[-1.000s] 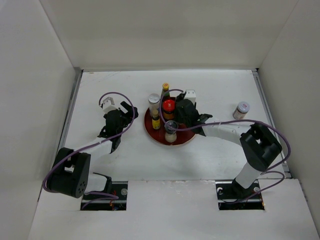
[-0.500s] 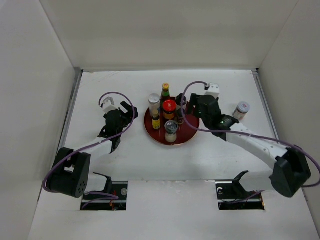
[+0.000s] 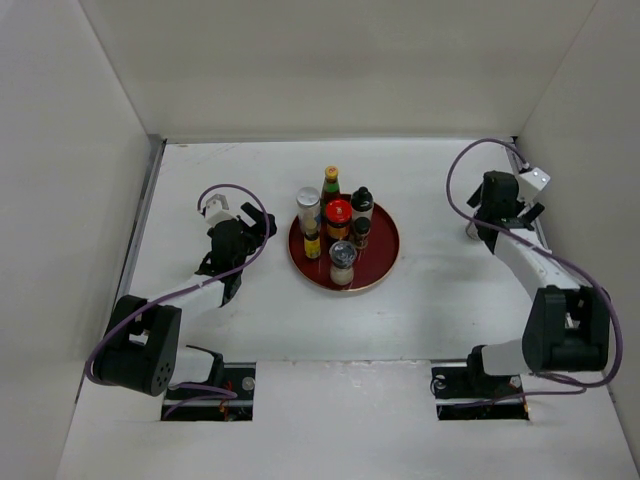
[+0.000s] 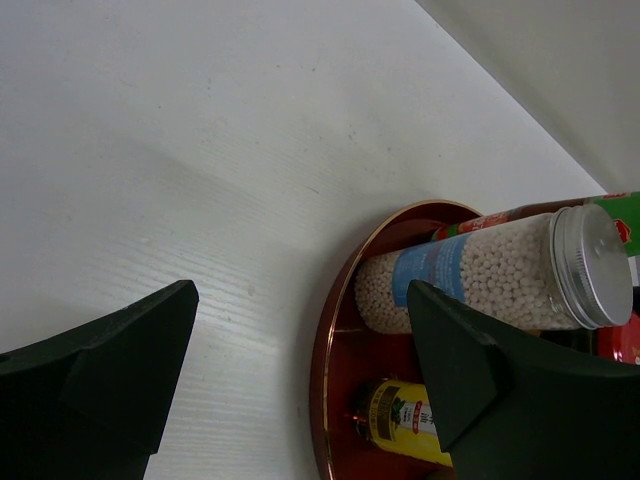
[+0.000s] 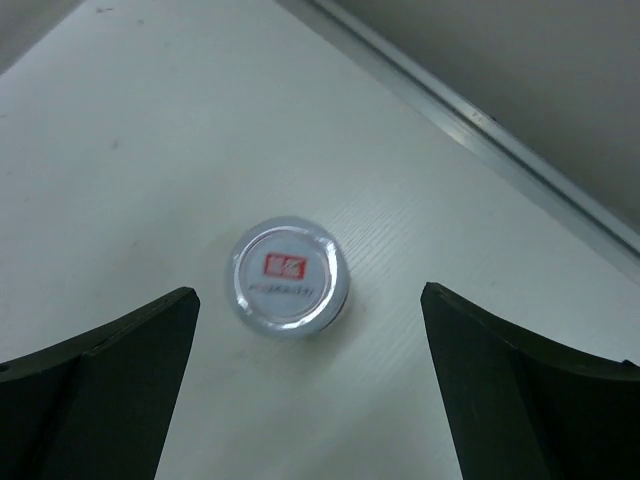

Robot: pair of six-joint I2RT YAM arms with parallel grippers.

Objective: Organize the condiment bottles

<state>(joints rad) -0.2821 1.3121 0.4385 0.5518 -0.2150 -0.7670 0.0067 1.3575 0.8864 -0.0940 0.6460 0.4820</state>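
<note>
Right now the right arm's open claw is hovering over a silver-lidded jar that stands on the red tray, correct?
Not quite. The right gripper is open over the silver-lidded jar, but that jar stands on the bare white table, apart from the red tray, not on it. The right wrist view shows table all around the jar.

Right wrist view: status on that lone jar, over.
Right claw open above silver-lidded jar, not gripping. Left claw open beside red tray. Nothing between right claw and jar.
</note>
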